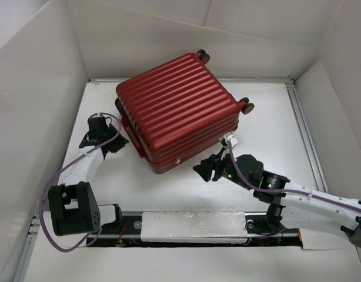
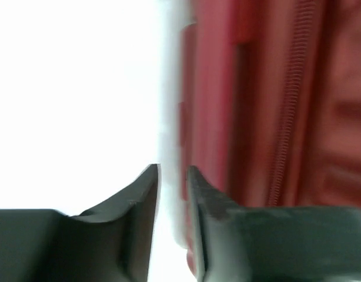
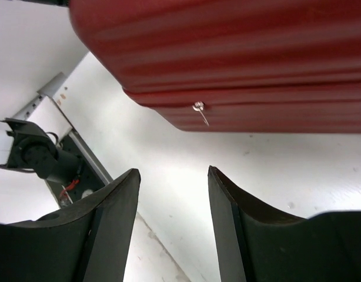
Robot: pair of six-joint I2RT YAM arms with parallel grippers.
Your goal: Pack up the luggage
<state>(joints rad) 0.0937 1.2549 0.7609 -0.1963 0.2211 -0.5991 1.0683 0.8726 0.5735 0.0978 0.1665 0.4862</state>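
The luggage (image 1: 177,108) is a dark red ribbed hard-shell suitcase lying shut on the white table, wheels toward the back right. My left gripper (image 1: 117,144) sits low at its left side. In the left wrist view the jaws (image 2: 173,170) stand a narrow gap apart with nothing between them, and the luggage's blurred zipper side (image 2: 274,106) lies just to the right. My right gripper (image 1: 203,169) hovers off the luggage's near corner, open and empty (image 3: 173,171). It faces the luggage's edge (image 3: 227,47), where a small silver zipper pull (image 3: 199,111) hangs.
White walls close in the table on the left, back and right. A padded rail (image 1: 192,226) runs along the near edge between the arm bases. The left arm's base (image 1: 72,208) stands at the near left. A metal strip (image 1: 304,135) lines the table's right side.
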